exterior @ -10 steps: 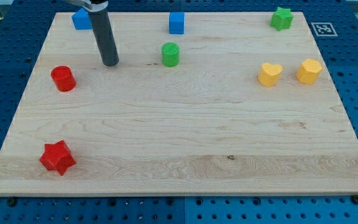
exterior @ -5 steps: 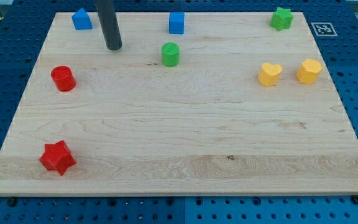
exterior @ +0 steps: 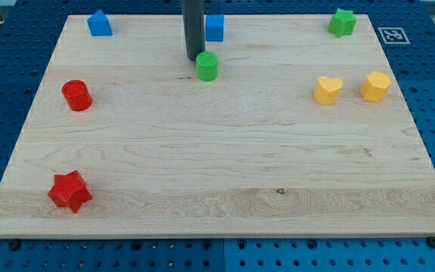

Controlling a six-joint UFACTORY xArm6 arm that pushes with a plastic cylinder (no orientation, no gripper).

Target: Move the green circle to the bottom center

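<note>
The green circle (exterior: 207,66) stands on the wooden board (exterior: 217,166) in the upper middle. My tip (exterior: 195,57) is just up and left of the green circle, very close to or touching its upper left edge. The dark rod rises from the tip out of the view's top and passes just left of the blue cube (exterior: 215,27).
A blue block (exterior: 99,23) sits at the top left, a green star (exterior: 342,22) at the top right. A yellow heart (exterior: 327,90) and a yellow hexagon (exterior: 375,87) lie at the right. A red cylinder (exterior: 76,95) and a red star (exterior: 69,190) lie at the left.
My tip has moved up and then to the right, from near the red cylinder side to right beside the green circle. No block has moved.
</note>
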